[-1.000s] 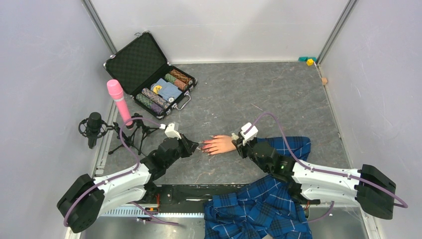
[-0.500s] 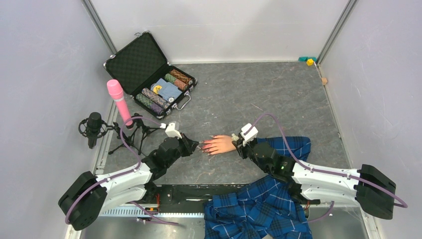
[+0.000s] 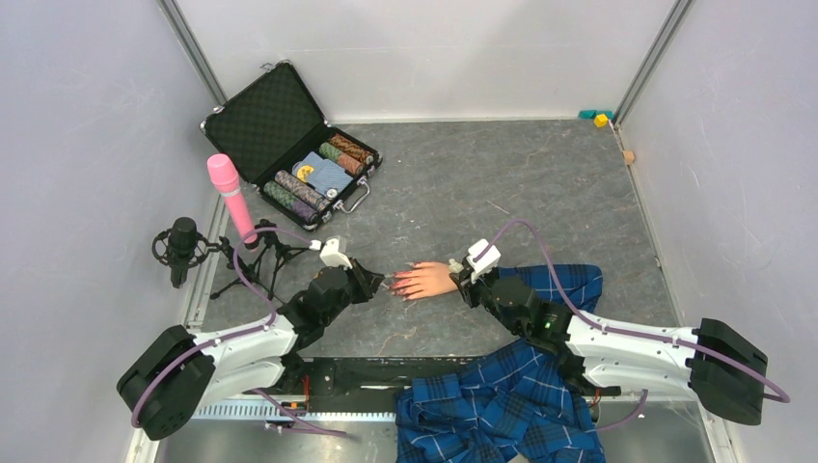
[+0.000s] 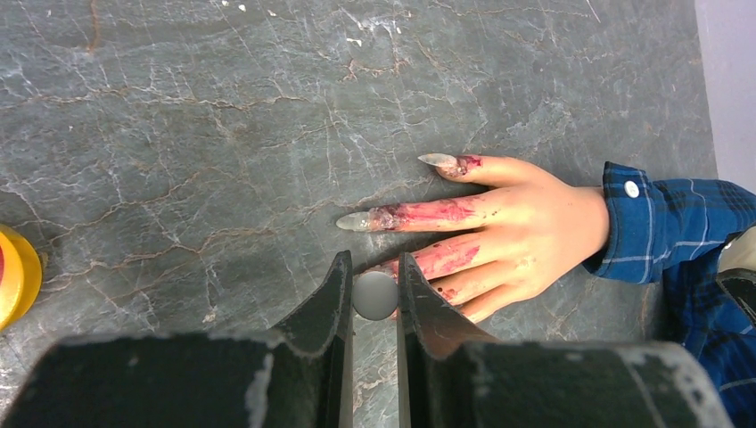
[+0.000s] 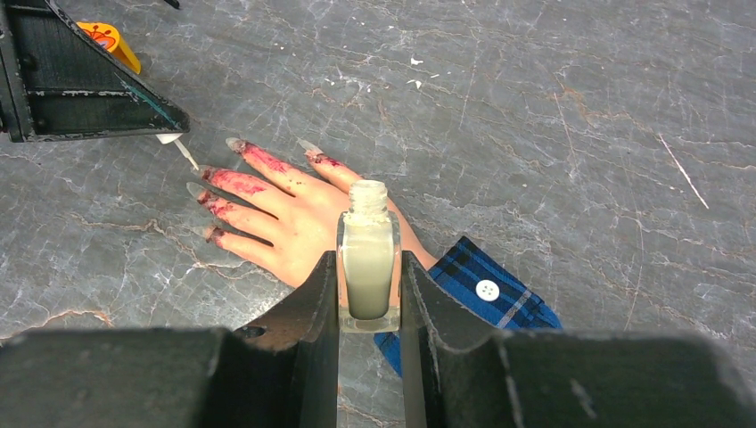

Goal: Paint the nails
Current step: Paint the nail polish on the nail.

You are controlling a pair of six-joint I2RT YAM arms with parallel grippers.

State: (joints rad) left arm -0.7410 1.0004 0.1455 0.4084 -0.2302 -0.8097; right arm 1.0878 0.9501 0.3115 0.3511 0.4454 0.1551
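Landmark: mannequin hand, lying flat on the grey table, palm down, wrist in a blue plaid sleeve.

Long axis: the fingers run from the sleeve straight out toward the left gripper. The nails are therefore at the end of the hand nearest that gripper and farthest from the right one. They are long and pointed, and red smears run back over the finger skin.

Left gripper: jaws nearly closed, pinching the round pale brush cap. It sits just off the fingertips, on the side away from the sleeve. In the right wrist view, the thin brush angles down from it, and its tip ends just beside the nail of one of the middle fingers. I cannot tell whether it touches.

Right gripper: jaws clamped on the open polish bottle, held upright over the wrist end of the hand, near the cuff.

Judgement: the left arm is the working arm. The next stroke should run along the finger axis, and only a small shift is needed.
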